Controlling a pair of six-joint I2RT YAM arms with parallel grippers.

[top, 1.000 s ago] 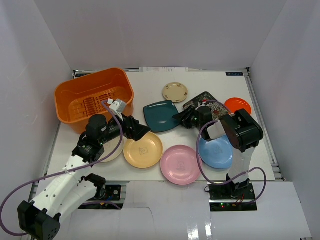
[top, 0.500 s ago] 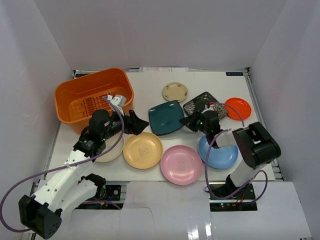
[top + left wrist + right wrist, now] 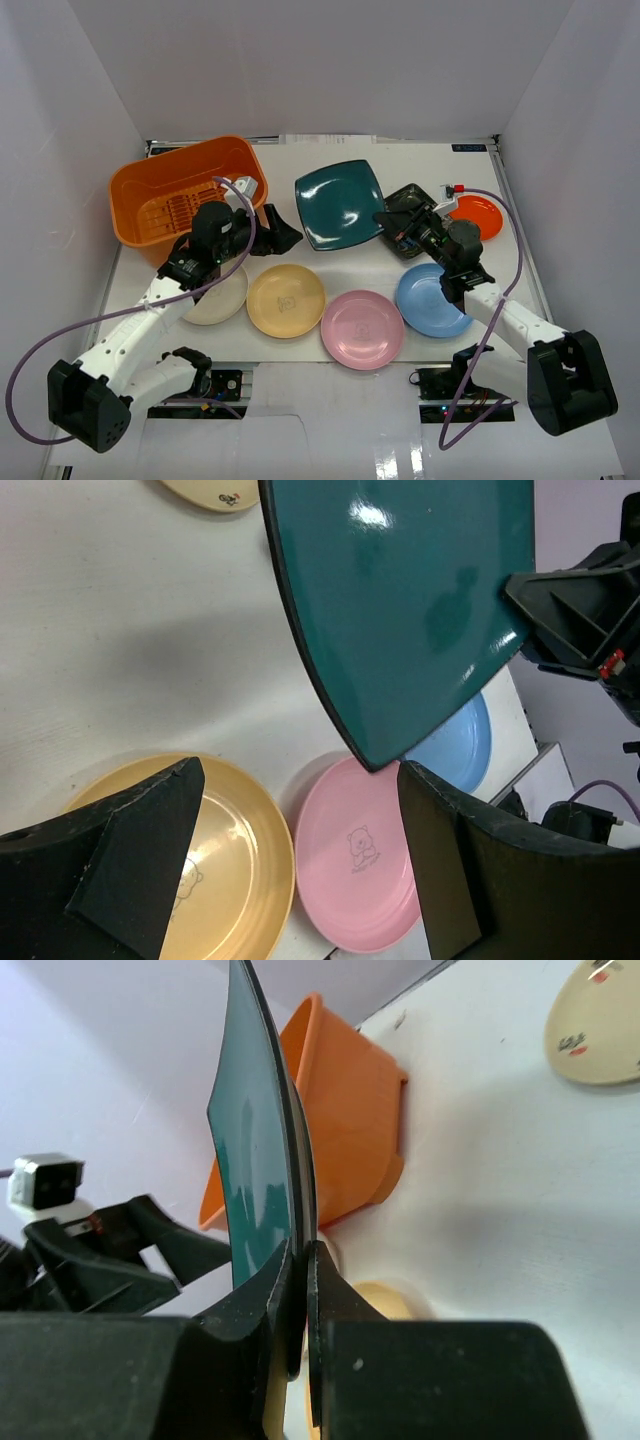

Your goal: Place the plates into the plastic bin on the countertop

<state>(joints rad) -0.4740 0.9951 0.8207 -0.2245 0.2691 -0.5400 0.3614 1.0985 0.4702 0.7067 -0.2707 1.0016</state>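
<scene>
Tilted dark teal plate [image 3: 410, 610] above yellow plate [image 3: 225, 850], pink plate [image 3: 360, 870] and blue plate [image 3: 460, 745], left end effector [image 3: 300, 768] spread wide

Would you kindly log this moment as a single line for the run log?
right gripper: shut on teal plate, held aloft | left gripper: open, near plate | bin: no plate seen inside

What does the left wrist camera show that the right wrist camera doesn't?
Only the left wrist view shows the pink plate, the blue plate and the broad face of the teal plate. Only the right wrist view shows the orange bin, and that plate edge-on. Both show the teal plate gripped by the right pincer, and the small beige plate.
</scene>
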